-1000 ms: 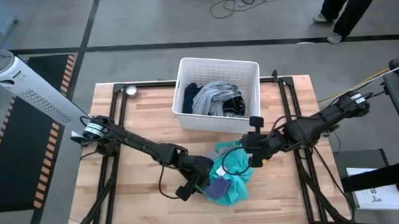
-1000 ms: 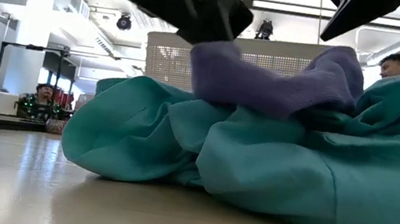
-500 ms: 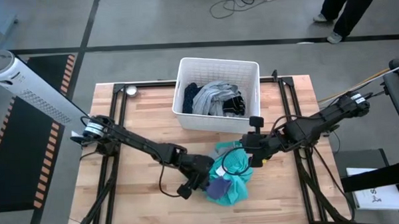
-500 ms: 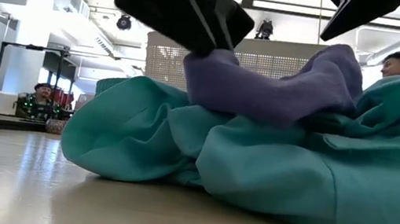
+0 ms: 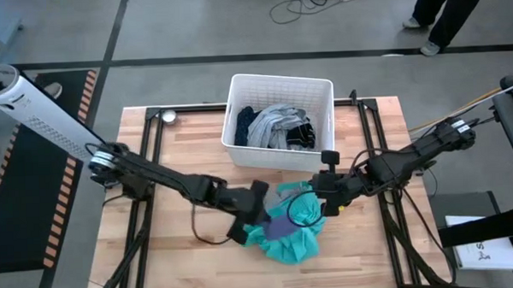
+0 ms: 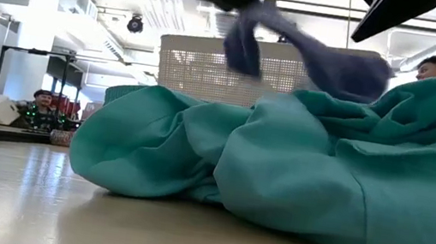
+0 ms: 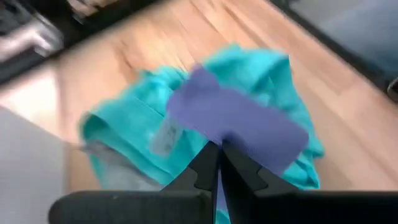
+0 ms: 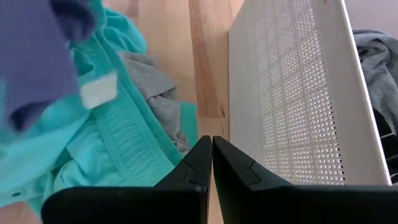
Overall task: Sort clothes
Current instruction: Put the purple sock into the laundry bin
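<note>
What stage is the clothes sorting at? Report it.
Done: nothing clearly sorted; grey clothes lie in the white basket. In hand: the left tool is shut on the purple cloth, lifting it off the teal garment. The right tool sits shut beside the basket. Left: the teal garment.

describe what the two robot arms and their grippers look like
Both are slim, dark, jointed arms. The left arm has a silvery round joint near its base and a thin black cable looping under it. The right arm has a pale label at its far joint. The fingers are black, angular wedges.
</note>
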